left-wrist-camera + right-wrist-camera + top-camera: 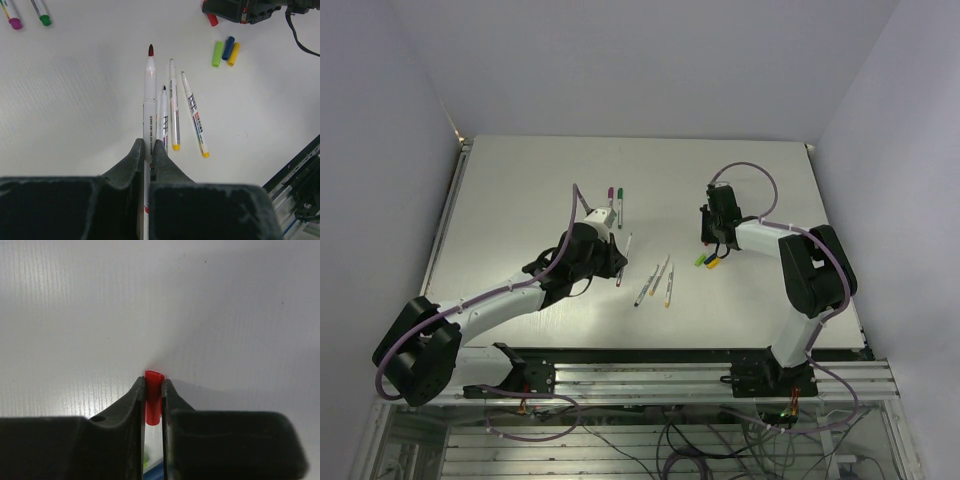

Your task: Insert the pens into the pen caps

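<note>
My left gripper [148,145] is shut on a whitish pen [149,95] with a dark red tip, which points away from the wrist; the gripper also shows in the top view [616,262]. Three more pens [173,107] lie side by side just to the right of it, two of them with yellow ends. My right gripper [154,385] is shut on the red cap [153,395], low over the table; in the top view the gripper [712,243] is right of centre. Green [217,53], blue [228,47] and yellow [233,54] caps lie together beside it.
Two pens with a magenta cap [12,17] and a green cap [41,12] on them lie at the far middle of the table [520,190]. The rail [720,375] with the arm bases runs along the near edge.
</note>
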Controlling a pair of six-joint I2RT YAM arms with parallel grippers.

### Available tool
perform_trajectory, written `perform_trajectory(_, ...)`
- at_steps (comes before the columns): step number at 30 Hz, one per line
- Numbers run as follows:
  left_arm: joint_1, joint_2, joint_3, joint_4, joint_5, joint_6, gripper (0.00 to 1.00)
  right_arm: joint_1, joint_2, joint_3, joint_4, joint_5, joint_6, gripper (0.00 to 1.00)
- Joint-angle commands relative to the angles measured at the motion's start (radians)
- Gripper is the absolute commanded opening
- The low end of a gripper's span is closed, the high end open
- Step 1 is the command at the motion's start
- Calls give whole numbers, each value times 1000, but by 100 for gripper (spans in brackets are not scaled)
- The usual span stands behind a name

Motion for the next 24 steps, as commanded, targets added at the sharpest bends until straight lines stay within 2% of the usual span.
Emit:
perform_trajectory(1, 10, 4, -5, 51, 33, -6, 7, 2, 74, -32, -170, 0, 25, 2)
perform_trajectory(11, 14, 11, -1, 55, 36, -1, 7, 2, 70, -14, -175, -29, 58, 0)
perform_trajectory(18, 15, 25, 28, 63, 50, 30, 7, 2, -100, -13, -88, -82, 74, 0)
perform_trajectory(24, 15, 26, 38, 108, 87, 45, 7, 2, -313, -89, 97, -197, 111, 0)
